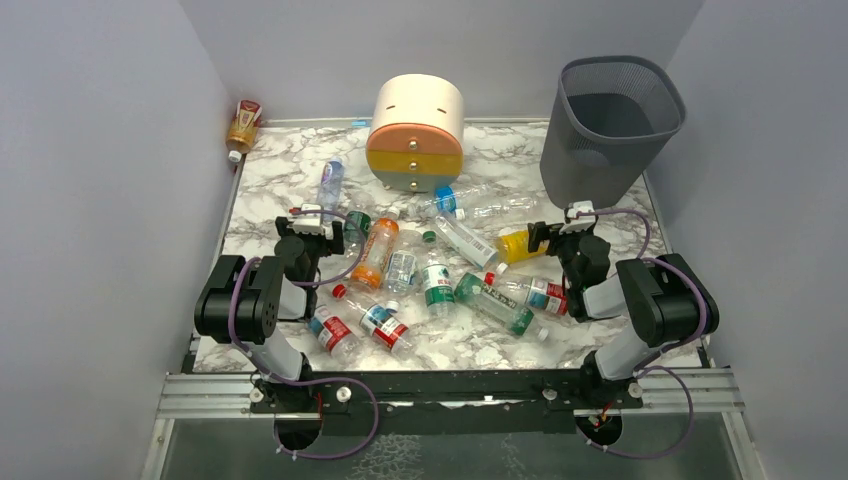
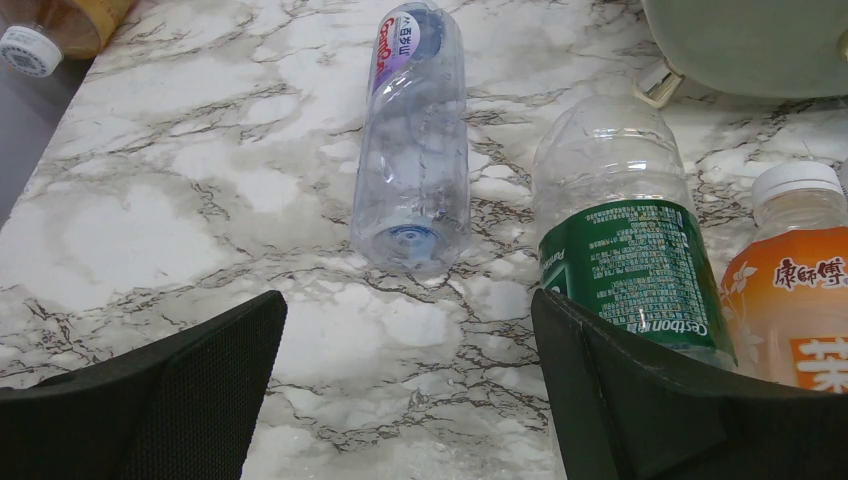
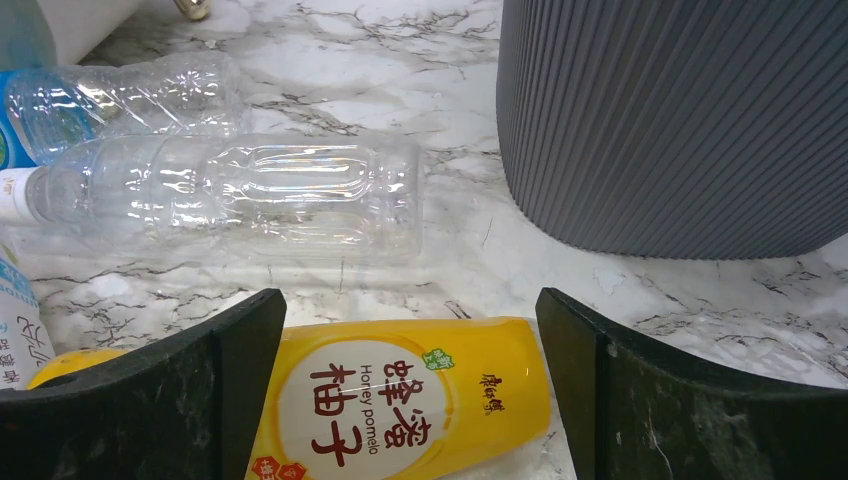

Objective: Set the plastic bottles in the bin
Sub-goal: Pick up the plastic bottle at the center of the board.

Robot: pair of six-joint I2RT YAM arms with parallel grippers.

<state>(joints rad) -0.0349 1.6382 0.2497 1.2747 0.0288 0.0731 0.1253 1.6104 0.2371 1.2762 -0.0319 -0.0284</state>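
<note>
On the marble table, plastic bottles lay scattered btwn the arms; bin stood upright at far-right corner. Left end effector wide open, empty, next to green-label "Cestbon" bottle and orange 康師傅 bottle. Right end effector wide open too, empty, w/ yellow "Honey pomelo" bottle under it, near bin.

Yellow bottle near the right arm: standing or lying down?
Lying down: the yellow bottle rests on its side on the marble table.
</note>
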